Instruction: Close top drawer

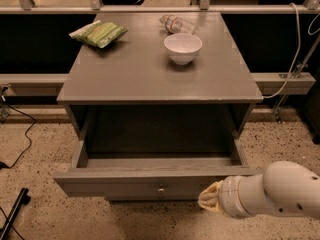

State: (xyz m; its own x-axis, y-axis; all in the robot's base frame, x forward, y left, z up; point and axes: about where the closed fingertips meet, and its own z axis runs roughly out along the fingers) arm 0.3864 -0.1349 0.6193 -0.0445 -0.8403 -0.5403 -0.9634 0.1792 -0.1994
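The top drawer [150, 176] of the grey cabinet is pulled far out and looks empty inside. Its wide flat front panel faces me, with a small round metal knob [161, 189] at its centre. My gripper [207, 198] comes in from the lower right on a white arm [272, 189]. Its yellowish tip is right at the drawer's front panel, to the right of the knob, at the panel's lower edge. Contact with the panel cannot be told.
On the cabinet top [150, 69] stand a white bowl [183, 47], a green snack bag [100, 33] and a lying plastic bottle [177, 24]. A black cable [20, 134] runs over the speckled floor at left. A white cable [295, 49] hangs at right.
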